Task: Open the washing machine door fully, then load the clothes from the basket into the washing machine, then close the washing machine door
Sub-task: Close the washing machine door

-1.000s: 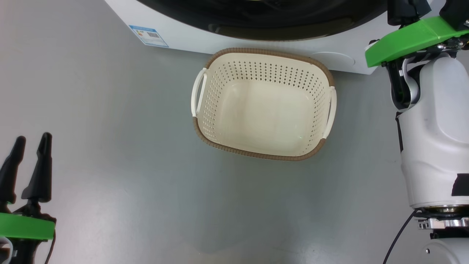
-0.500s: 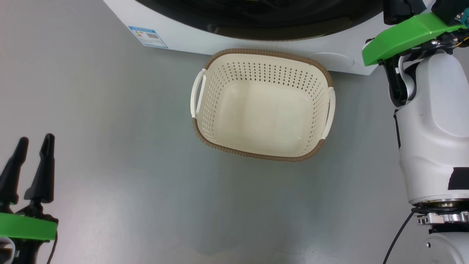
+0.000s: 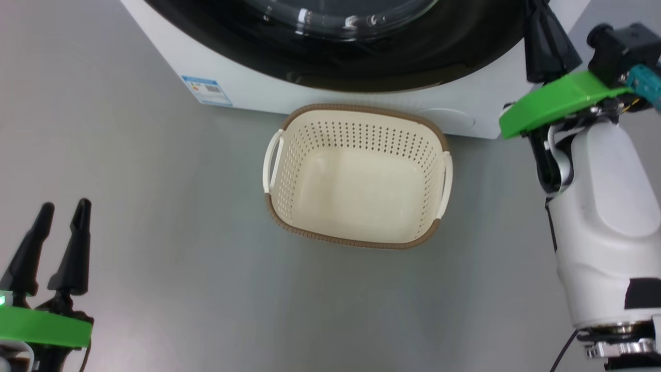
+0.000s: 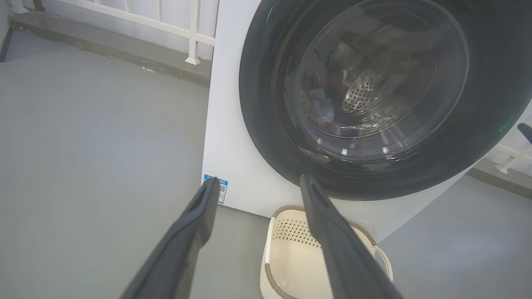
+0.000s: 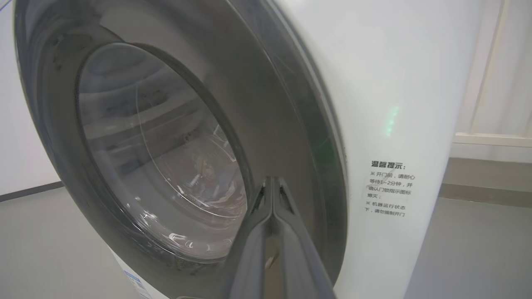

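Note:
The washing machine [image 3: 248, 93] stands ahead with its glossy black door [image 3: 361, 57] lying flush against the white front. Through the glass window [image 4: 374, 83] I see the steel drum and some blue and orange clothes [image 4: 322, 110] inside. The cream basket [image 3: 356, 240] sits on the floor right before the machine, with nothing in it. My right gripper [image 5: 272, 179] is shut, its tips at the door's right rim [image 5: 286, 137] with nothing between them. My left gripper [image 3: 64, 206] hangs open at the lower left, well away from the basket, fingers [image 4: 208, 199] spread.
Grey floor [image 3: 155, 181] spreads around the basket, with free room to the left. A blue label [image 3: 206, 91] marks the machine's lower left front. A white railing [image 4: 166, 20] runs behind the machine. My right arm's pale forearm [image 3: 604, 217] stands beside the basket's right.
The head camera has tilted up, so more of the door and its glass shows and the basket sits lower in the picture. The basket itself has not moved.

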